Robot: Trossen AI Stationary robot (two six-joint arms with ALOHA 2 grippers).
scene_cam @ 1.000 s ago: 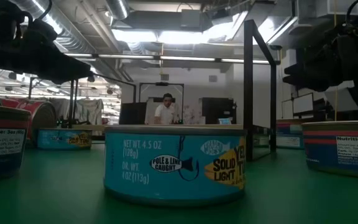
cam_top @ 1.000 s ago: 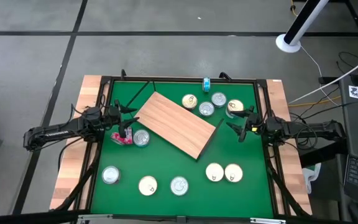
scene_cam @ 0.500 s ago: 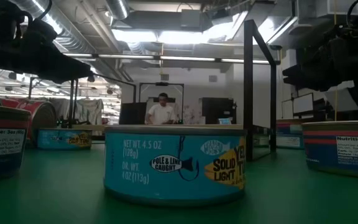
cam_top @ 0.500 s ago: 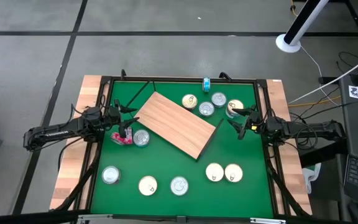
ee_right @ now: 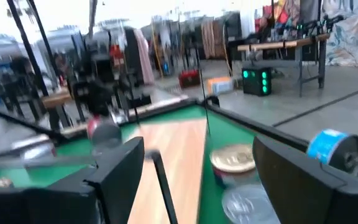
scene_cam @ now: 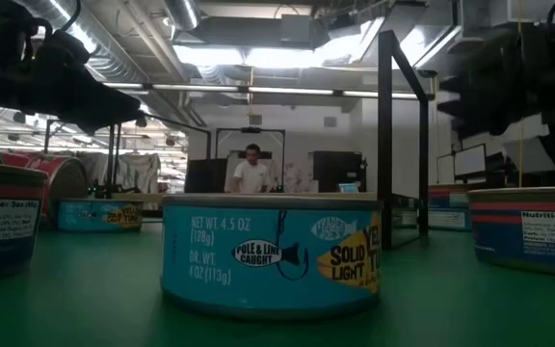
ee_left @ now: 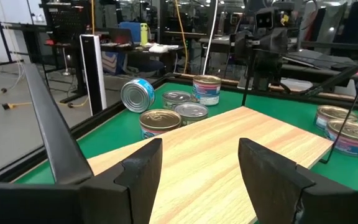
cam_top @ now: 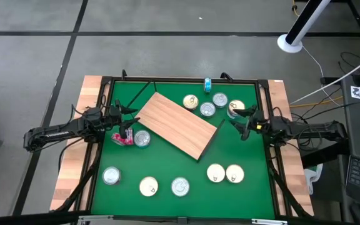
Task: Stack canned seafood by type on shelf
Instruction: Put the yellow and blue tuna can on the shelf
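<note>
The shelf (cam_top: pixel 177 125), a light-brown wood-grain board, lies slantwise on the green mat. Tins of canned seafood stand around it: several by its far right corner (cam_top: pixel 207 109), a blue one on its side at the far edge (cam_top: pixel 209 82), a pink-red one on its side (cam_top: pixel 122 139) beside a silver-lidded one (cam_top: pixel 142 138), and several along the near edge (cam_top: pixel 180 185). My left gripper (cam_top: pixel 129 122) hovers open at the shelf's left corner, pointing level over it (ee_left: pixel 197 162). My right gripper (cam_top: pixel 241 123) hovers open off the shelf's right corner (ee_right: pixel 197 162). Neither holds anything.
A black frame with pale wooden side rails (cam_top: pixel 92 94) borders the mat. An upright black post (scene_cam: pixel 387 135) stands at the far side. The blue-labelled tin (scene_cam: pixel 270 253) fills the low view's middle. A person (scene_cam: pixel 251 172) stands in the room beyond.
My right gripper has tipped its fingers slightly upward and rolled a little where it hovers, still open. My left gripper has stayed where it was. No tin and no part of the shelf has moved.
</note>
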